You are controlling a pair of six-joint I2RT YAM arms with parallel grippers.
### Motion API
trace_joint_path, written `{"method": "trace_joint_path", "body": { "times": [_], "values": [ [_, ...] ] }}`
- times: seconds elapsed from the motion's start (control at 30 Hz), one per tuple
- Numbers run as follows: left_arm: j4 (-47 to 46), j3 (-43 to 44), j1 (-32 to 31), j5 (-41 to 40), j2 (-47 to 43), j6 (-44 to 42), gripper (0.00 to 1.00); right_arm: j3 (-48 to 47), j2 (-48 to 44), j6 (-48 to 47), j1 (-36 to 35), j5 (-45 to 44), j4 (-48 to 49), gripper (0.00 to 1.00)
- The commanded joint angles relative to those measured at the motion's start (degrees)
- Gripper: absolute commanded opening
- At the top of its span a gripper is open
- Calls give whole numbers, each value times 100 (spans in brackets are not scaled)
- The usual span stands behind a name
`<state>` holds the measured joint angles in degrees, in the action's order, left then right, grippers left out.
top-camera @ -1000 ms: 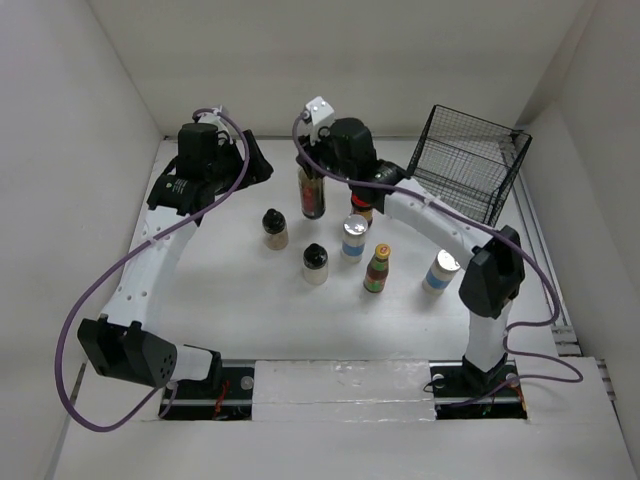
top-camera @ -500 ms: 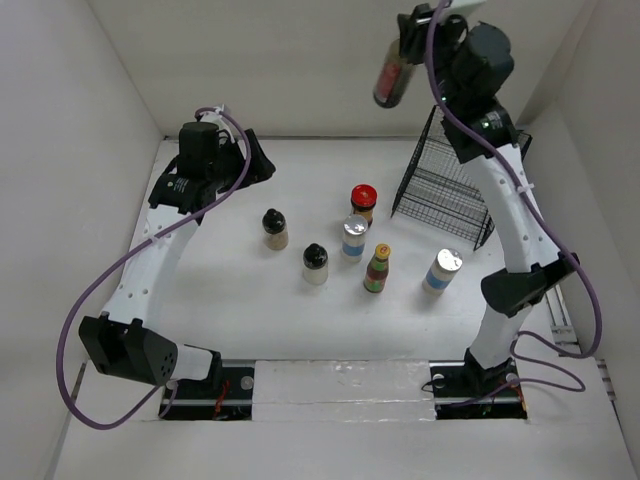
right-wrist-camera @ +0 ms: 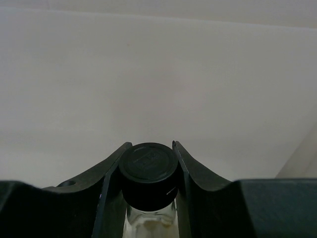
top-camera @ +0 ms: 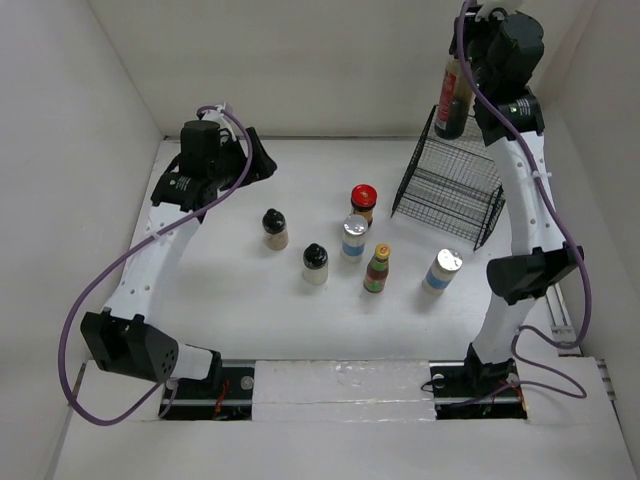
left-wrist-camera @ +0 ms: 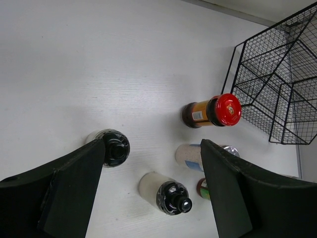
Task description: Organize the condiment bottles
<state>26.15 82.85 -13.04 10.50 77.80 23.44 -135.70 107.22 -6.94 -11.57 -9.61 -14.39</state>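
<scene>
The right hand (top-camera: 470,75) is clamped on the tall bottle (top-camera: 452,100), high above the basket (top-camera: 452,185) at two o'clock. The left hand (left-wrist-camera: 151,168) hovers spread wide and empty at ten. Six bottles cluster mid-bench (top-camera: 220,290), the red-lidded jar (top-camera: 363,202) just beside the basket's edge.

The left wrist view's right gripper finger mostly hides the yellow-capped bottle (left-wrist-camera: 203,189) (only a red-green sliver shows).
</scene>
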Motion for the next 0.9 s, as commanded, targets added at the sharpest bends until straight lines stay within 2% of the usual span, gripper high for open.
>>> {"method": "trace_joint_path", "body": {
  "times": [0.0, 0.37, 0.87],
  "values": [
    [-225, 65, 12, 92, -10, 3, 73, -247, -26, -36, 181, 161, 701, 0],
    [-277, 65, 12, 92, 148, 55, 73, -633, 589, 148, 682, 416, 815, 0],
    [-330, 117, 12, 207, 253, 108, 72, -256, 748, 307, 920, 521, 868, 0]
  ]
}}
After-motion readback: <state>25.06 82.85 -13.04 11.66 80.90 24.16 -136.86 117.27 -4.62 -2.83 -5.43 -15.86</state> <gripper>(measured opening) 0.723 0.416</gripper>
